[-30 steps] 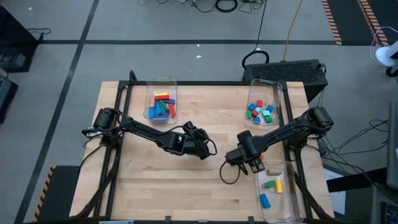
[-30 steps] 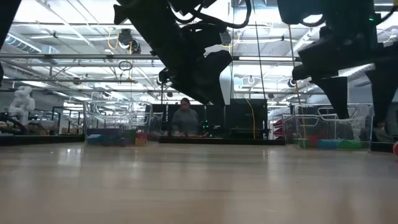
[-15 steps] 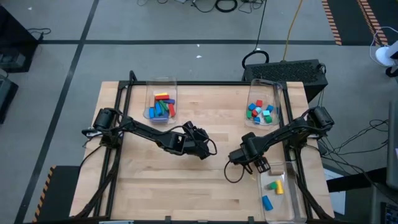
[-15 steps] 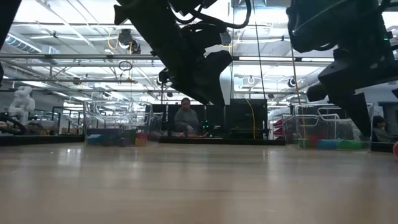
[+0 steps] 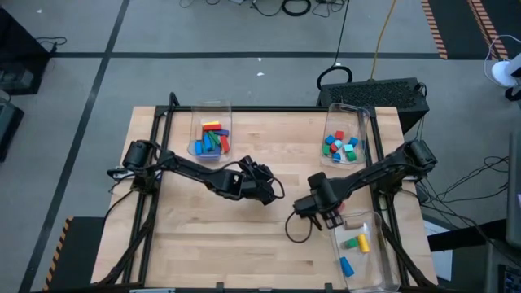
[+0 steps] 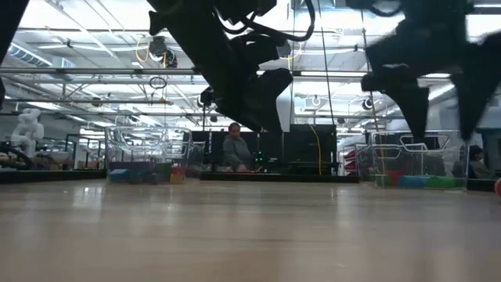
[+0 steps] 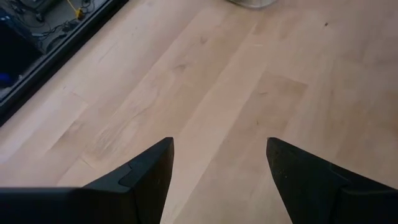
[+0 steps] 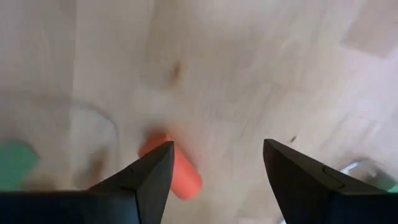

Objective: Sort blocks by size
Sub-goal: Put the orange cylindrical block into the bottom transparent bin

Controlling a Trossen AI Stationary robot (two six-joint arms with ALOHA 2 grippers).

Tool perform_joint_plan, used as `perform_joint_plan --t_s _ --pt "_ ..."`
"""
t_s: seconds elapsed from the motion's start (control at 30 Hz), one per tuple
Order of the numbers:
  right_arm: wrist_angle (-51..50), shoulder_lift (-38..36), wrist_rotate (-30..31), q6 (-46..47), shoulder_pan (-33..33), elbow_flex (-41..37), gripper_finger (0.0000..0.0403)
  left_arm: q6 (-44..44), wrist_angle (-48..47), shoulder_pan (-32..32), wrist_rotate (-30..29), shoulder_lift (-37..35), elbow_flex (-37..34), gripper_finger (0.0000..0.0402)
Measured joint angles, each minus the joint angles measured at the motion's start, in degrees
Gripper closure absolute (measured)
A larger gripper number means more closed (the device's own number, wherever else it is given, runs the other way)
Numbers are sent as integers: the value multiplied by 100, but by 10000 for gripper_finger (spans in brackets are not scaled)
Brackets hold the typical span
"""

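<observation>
Table (image 5: 244, 236): pale wood planks, smooth, satin sheen. 3 bins (image 5: 346, 122): clear glossy plastic. Gripper fingers (image 7: 149, 171): matt black; orange block (image 8: 177, 171): smooth painted finish.

From my seat I see a pale wooden table (image 5: 244, 236) standing on a grey floor (image 5: 98, 49) crossed by dark lines. Black cables (image 5: 285, 6) lie at the far edge, and a yellow cord (image 5: 384, 32) runs down to a black box (image 5: 391, 91) behind the table. Across the tabletop the room opens out: bright ceiling lights (image 6: 78, 19), metal racks (image 6: 141, 141), a white figure (image 6: 27, 129) far off, and a person (image 6: 233, 150) seated at a dark desk (image 6: 297, 157).
</observation>
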Motion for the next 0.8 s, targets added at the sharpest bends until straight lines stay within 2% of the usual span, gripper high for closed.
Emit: perform_joint_plan --t_s 0.07,0.17,0.23,0.3,0.4,0.53,0.67,0.8 --pt "34 -10 -2 497 -137 197 167 55 -5 42 0 0 0 143" --pt "90 -15 -36 1930 -562 273 167 153 -8 95 21 0 0 143" --pt "63 -13 -249 2753 -916 220 167 242 -6 145 223 0 0 143" --pt "4 -13 -468 3148 -1228 107 167 453 -31 210 550 0 0 143" --pt "-70 -13 -743 3334 -1620 -127 167 666 -36 301 953 2 -2 143" --pt "-89 -9 -1604 3310 -2005 -415 167 905 -113 304 1210 2 -2 143" --pt "-63 -9 -2119 2904 -2134 -602 163 1114 -176 308 1294 0 -2 143" --pt "63 -7 -2405 2732 -2151 -737 133 1444 -153 334 1432 1 -2 143"
